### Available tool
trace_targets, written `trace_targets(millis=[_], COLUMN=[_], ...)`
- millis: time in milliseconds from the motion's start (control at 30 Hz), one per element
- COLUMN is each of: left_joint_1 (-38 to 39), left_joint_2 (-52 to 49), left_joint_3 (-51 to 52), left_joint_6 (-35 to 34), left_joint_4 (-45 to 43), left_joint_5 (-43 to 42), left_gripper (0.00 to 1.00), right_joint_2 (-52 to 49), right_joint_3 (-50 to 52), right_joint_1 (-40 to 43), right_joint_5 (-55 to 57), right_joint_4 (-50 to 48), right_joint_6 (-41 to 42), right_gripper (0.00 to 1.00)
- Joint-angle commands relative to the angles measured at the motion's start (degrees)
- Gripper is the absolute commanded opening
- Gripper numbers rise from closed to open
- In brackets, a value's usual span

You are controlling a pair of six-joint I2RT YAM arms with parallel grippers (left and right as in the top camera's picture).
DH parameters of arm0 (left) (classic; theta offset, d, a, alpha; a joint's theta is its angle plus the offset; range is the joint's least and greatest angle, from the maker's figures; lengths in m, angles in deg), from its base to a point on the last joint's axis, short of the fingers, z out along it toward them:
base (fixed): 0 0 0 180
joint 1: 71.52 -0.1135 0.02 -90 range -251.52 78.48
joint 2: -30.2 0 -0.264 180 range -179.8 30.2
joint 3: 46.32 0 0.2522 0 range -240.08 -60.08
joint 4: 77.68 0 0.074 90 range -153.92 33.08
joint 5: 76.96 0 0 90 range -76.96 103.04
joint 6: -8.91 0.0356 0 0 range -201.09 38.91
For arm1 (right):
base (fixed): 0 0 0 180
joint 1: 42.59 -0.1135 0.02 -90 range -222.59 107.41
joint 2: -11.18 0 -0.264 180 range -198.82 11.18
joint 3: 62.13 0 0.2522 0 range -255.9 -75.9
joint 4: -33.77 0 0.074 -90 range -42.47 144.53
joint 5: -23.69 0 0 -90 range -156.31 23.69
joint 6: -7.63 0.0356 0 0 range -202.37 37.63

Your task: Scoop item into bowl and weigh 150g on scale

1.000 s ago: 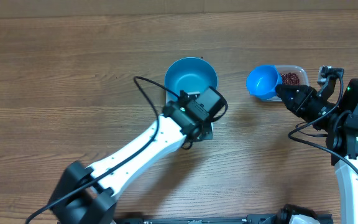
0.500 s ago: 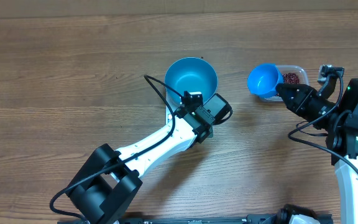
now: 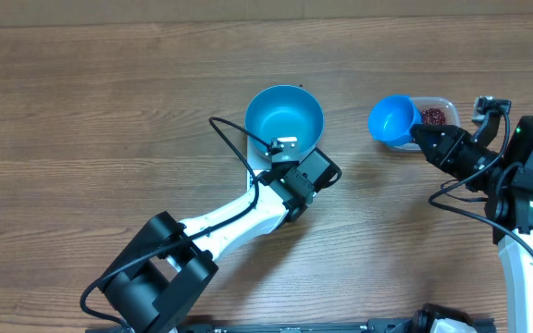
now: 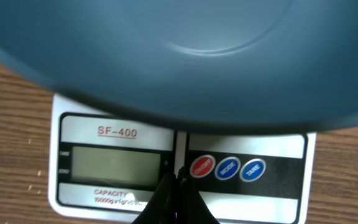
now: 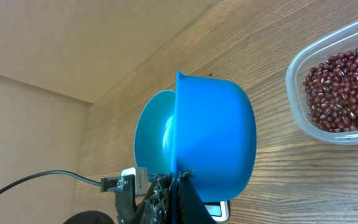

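The blue bowl (image 3: 284, 117) sits empty on the white scale (image 4: 241, 186), whose blank display and three round buttons show in the left wrist view under the bowl (image 4: 179, 56). My left gripper (image 4: 178, 182) is shut with nothing in it, its tips over the scale's front panel between display and buttons. In the overhead view the left gripper (image 3: 283, 154) is at the bowl's near rim. My right gripper (image 3: 422, 137) is shut on the handle of a small blue scoop (image 3: 391, 120), held empty beside the tub. The dark red beans (image 5: 340, 87) lie in the clear tub (image 3: 436, 115).
The left arm (image 3: 239, 217) runs diagonally from the front left up to the scale, a black cable looping beside the bowl. The right arm (image 3: 526, 185) stands at the right edge. In the right wrist view the scoop (image 5: 213, 143) hides most of the bowl (image 5: 151, 137).
The left arm has folded in, its elbow coming into view, and its wrist has shifted a little by the scale's front. The right arm and scoop have stayed put.
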Motion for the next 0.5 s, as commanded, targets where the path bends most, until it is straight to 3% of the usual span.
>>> trace_targets(millis=[0, 467], left_joint_1=[0.26, 0.26], left_joint_2=[-0.61, -1.07], left_joint_3=[1.25, 2.69], left_joint_6=[2.23, 4.44], left_joint_4=[-1.25, -5.81], left_joint_5=[1.73, 1.55], left_gripper=[0.04, 0.04], right_joint_2=[0.04, 0.04], right_joint_3=[-1.07, -1.07], right_joint_1=[-0.20, -0.20], right_joint_5=[0.39, 0.39], right_joint_4=[-0.63, -0.63], right_joint_6=[-0.48, -0.68], right_gripper=[0.04, 0.04])
